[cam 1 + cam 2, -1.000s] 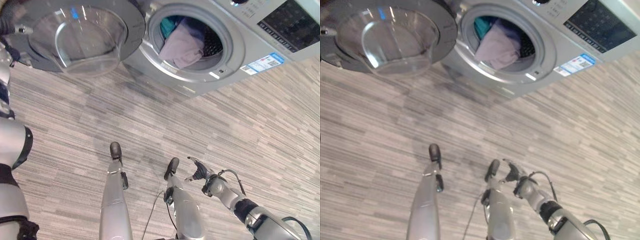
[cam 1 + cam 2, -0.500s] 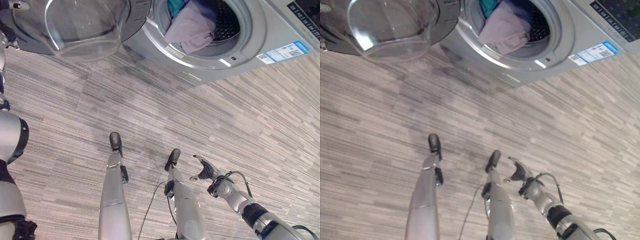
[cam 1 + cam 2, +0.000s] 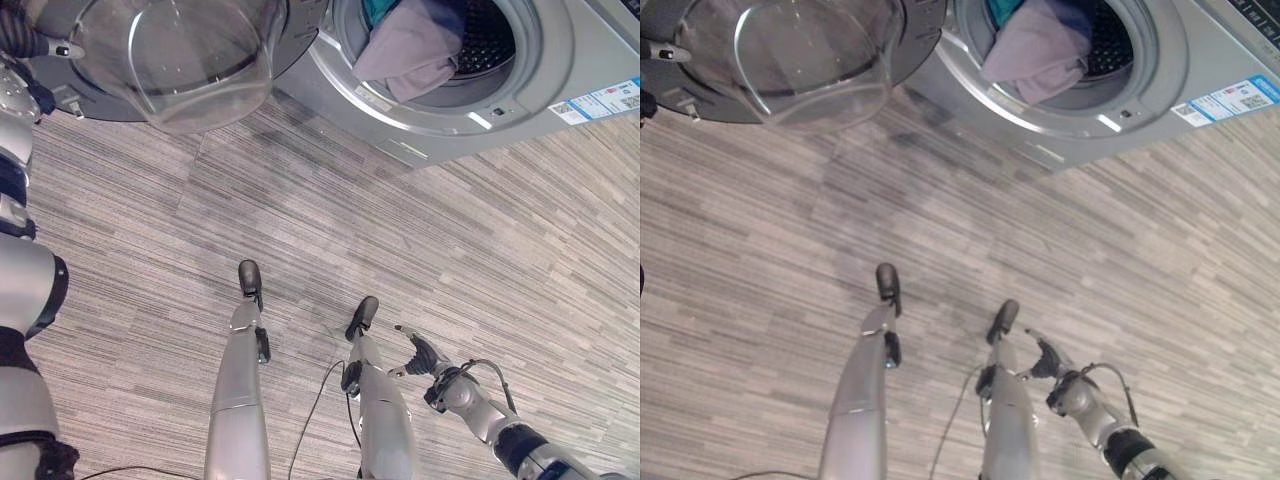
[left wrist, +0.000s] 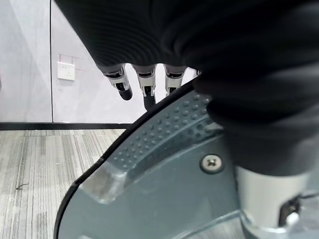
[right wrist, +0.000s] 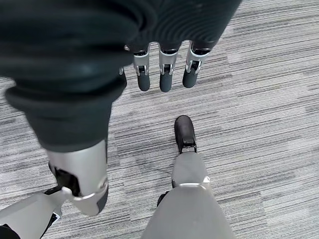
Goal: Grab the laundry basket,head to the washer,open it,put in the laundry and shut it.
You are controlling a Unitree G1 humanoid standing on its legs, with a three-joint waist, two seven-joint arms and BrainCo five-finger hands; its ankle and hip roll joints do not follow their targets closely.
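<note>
Left eye view: I see the washer [image 3: 560, 60] with its door [image 3: 170, 60] swung wide to the left; a lilac garment [image 3: 410, 55] hangs over the lip of the drum [image 3: 490, 40], teal cloth [image 3: 375, 10] tucked behind it. My right hand [image 3: 425, 355] hangs low over the grey striped floor [image 3: 480, 250], well apart from the washer.

Right eye view: same scene; the laundry [image 3: 1040, 50] sits in the drum mouth, part of it draped over the rim. The door's clear bowl [image 3: 810, 60] faces me. I see my left hand [image 3: 648, 50] at the door's outer edge.

Left wrist view: my left hand [image 4: 144, 84] is against the door's dotted grey edge [image 4: 164, 144], fingers pointing straight past the rim and not curled round it. A white wall [image 4: 30, 59] with a socket [image 4: 66, 70] stands behind.

Right wrist view: my right hand [image 5: 164, 64] has its fingers loose and straight, holding nothing, over the floor [image 5: 269, 99].
</note>
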